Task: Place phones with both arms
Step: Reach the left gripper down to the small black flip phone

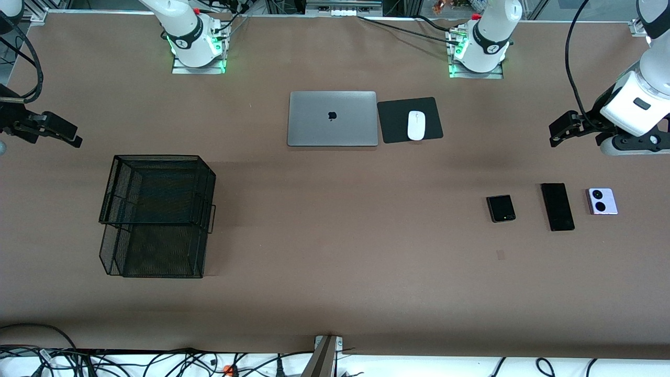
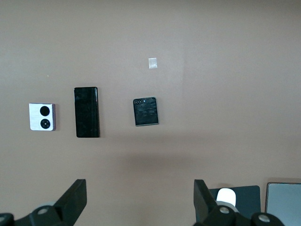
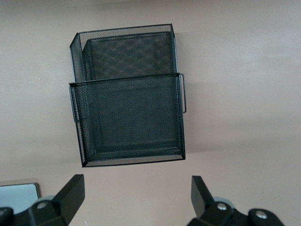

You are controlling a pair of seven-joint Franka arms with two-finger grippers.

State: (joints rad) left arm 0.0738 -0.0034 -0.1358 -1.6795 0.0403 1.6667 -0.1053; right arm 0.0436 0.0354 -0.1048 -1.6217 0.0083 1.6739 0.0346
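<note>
A broad brown surface (image 1: 335,293) fills the room's work area, with both arm bases mounted along its far edge. Centred near those bases lies a closed silver laptop (image 1: 332,119); just beside it, toward the left arm's end, a white computer mouse (image 1: 416,125) rests on a black mouse pad (image 1: 434,107).

The three phones lie flat in a row toward the left arm's end of the surface, nearer the front camera than the laptop and apart from one another. In order toward that end: the black flip phone (image 1: 501,208), the black slab phone (image 1: 557,207), and the lilac flip phone (image 1: 602,201), lenses up. The spacing appears to leave room for fingers to straddle each phone separately.

A black two-tier mesh tray (image 1: 157,214) stands toward the right arm's end, well apart from the phones. It is the likely destination, though the task does not say so. Both tiers appear empty.

The left pincer (image 1: 562,128) hangs over bare surface near the phones, released, fingers (image 2: 75,197) spread wide and holding nothing. Its wrist camera looks down on all three phones. The right pincer (image 1: 57,131) hangs over bare surface beside the tray, likewise released and empty, its camera framing the tray.

Judgement: no phone is placed yet. The layout suggests the left arm picks and the right arm deposits.
</note>
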